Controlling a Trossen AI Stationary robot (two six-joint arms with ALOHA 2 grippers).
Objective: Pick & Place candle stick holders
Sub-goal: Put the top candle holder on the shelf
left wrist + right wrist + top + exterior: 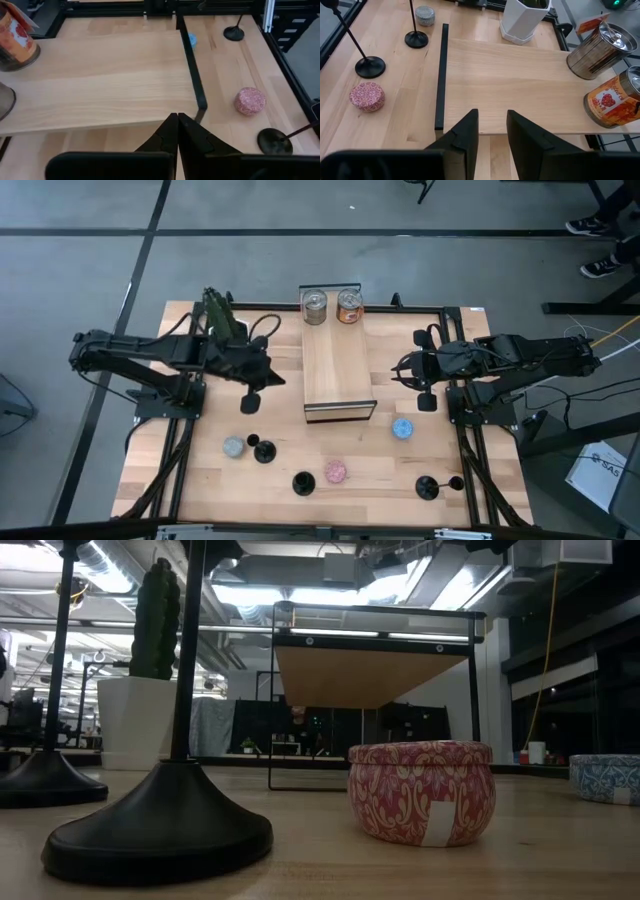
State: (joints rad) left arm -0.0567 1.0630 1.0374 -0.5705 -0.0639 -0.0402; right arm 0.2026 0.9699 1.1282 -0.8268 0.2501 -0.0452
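- Three black candle stick holders are standing upright, stems vertical, along the table's near edge: one (264,450) just beside the grey tin (233,446), one (303,483) just left of the pink tin (335,471), and one (427,488) at the right, below the blue tin (402,428).
- The left gripper (250,402) is hovering left of the raised wooden platform (338,370), its fingers (172,131) pressed together and holding nothing.
- The right gripper (426,385) is hovering right of the platform, its fingers (470,127) parted and empty.
- Two metal cans (332,306) are sitting at the platform's far end, and a potted cactus (222,315) is standing at the far left.
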